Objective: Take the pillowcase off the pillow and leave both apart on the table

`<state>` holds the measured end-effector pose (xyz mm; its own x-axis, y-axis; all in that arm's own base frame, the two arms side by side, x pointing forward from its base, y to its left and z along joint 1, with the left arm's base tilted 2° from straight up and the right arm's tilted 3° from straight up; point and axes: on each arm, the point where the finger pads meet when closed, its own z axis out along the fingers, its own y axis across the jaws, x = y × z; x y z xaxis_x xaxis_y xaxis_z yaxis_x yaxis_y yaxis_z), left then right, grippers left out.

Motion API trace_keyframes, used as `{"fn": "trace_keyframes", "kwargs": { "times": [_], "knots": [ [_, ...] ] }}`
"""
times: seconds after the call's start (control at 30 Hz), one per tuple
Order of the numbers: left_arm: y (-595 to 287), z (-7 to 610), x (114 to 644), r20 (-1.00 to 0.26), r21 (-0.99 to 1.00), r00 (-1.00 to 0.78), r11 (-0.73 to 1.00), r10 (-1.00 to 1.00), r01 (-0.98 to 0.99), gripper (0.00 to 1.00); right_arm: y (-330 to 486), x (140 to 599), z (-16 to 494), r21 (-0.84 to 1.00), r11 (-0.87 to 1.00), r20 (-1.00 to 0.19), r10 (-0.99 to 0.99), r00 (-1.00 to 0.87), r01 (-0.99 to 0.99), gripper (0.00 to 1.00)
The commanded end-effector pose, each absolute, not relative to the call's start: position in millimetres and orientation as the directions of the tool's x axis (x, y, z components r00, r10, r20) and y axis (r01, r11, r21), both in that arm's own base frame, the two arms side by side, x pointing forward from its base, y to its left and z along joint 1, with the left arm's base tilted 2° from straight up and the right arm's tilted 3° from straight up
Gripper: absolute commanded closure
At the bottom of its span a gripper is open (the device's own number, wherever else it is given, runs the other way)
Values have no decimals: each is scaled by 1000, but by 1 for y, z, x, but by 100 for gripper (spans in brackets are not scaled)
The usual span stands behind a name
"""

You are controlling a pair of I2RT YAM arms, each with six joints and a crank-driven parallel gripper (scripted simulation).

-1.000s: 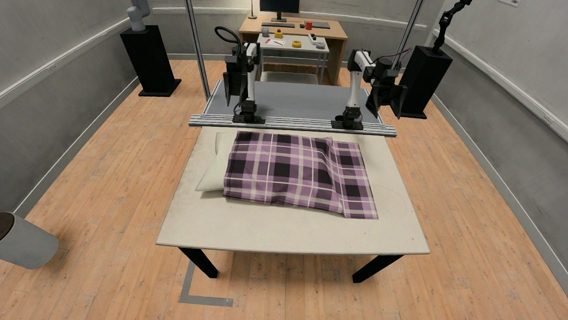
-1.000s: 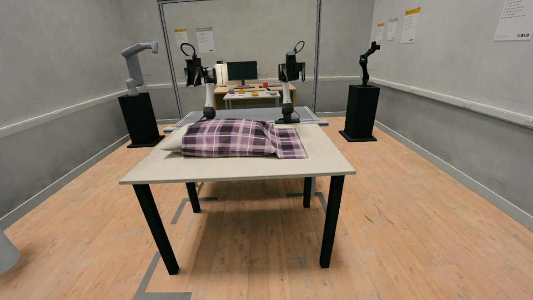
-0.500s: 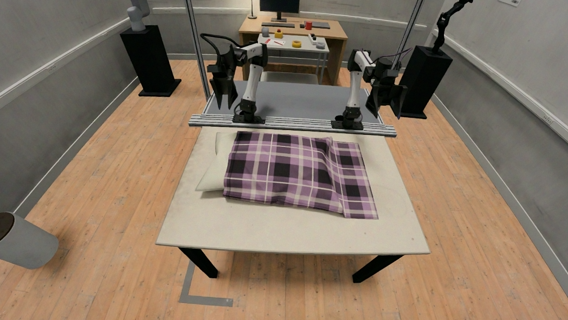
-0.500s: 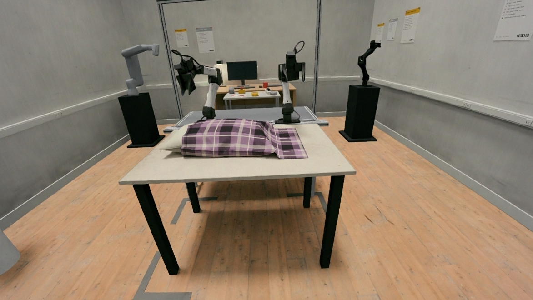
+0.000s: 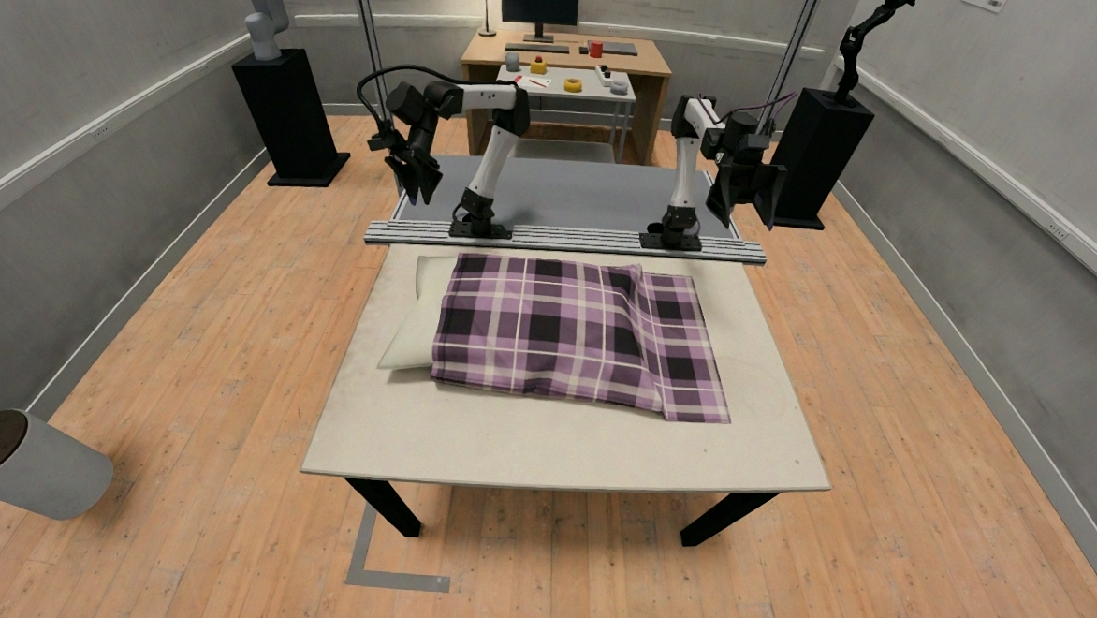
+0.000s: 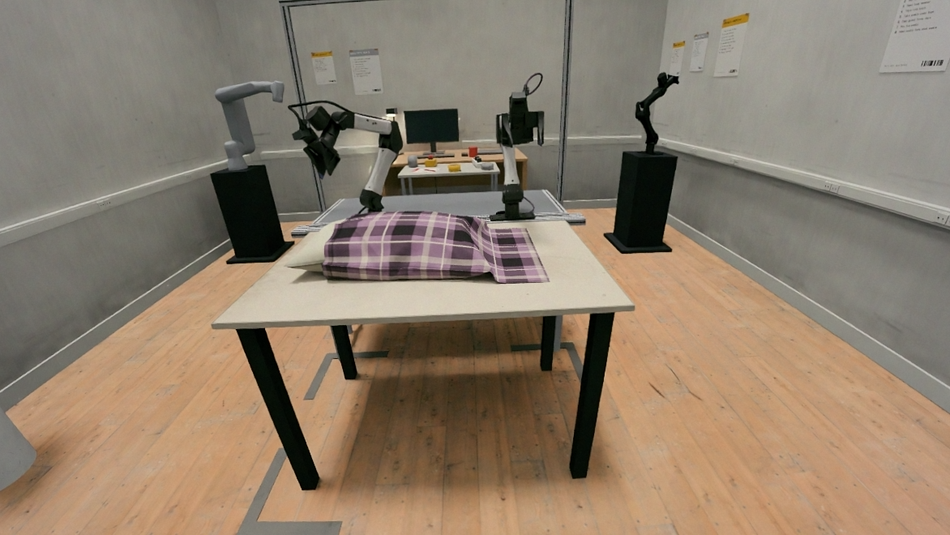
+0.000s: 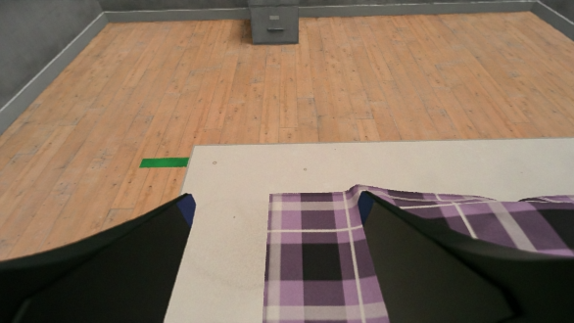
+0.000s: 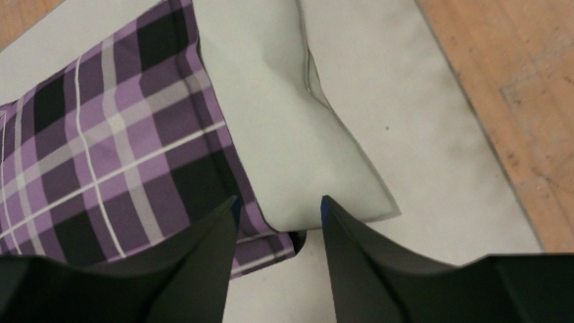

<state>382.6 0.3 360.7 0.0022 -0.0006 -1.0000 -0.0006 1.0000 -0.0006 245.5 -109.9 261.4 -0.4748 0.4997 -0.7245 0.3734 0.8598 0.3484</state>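
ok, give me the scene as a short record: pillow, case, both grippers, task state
pillow: on table, one end bare, rest covered
pillowcase: purple plaid, far end flat, beyond pillow's bulge
left gripper: wide open, empty, raised
right gripper: partly open, empty, raised
contact: neither gripper touches the cloth
task state: pillowcase partly off; no gap between the two

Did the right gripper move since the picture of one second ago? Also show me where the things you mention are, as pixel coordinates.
Yes: in the top view, the right gripper (image 5: 420, 200) (image 6: 326, 174) (image 8: 280, 200) moved picture-left, away from the monitor (image 5: 539, 11) (image 6: 431, 126).
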Motion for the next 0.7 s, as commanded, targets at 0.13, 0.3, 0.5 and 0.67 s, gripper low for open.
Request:
{"fn": "trace_keyframes", "kwargs": {
  "times": [0.13, 0.3, 0.5, 0.67],
  "knots": [
    [1, 385, 382, -998, 0, 62, 1000, 1, -7, 0, -118, 213, 245, 462, 738, -563, 673, -480, 493, 54],
    [1, 385, 382, -998, 0, 62, 1000, 1, -7, 0, -129, 183, 212, 537, 557, -384, 830, -405, 633, 54],
    [1, 385, 382, -998, 0, 62, 1000, 1, -7, 0, -143, 163, 202, 573, 416, -288, 909, -302, 706, 54],
    [1, 385, 382, -998, 0, 62, 1000, 1, -7, 0, -147, 147, 176, 623, 223, -113, 974, -195, 750, 54]
  ]
}}
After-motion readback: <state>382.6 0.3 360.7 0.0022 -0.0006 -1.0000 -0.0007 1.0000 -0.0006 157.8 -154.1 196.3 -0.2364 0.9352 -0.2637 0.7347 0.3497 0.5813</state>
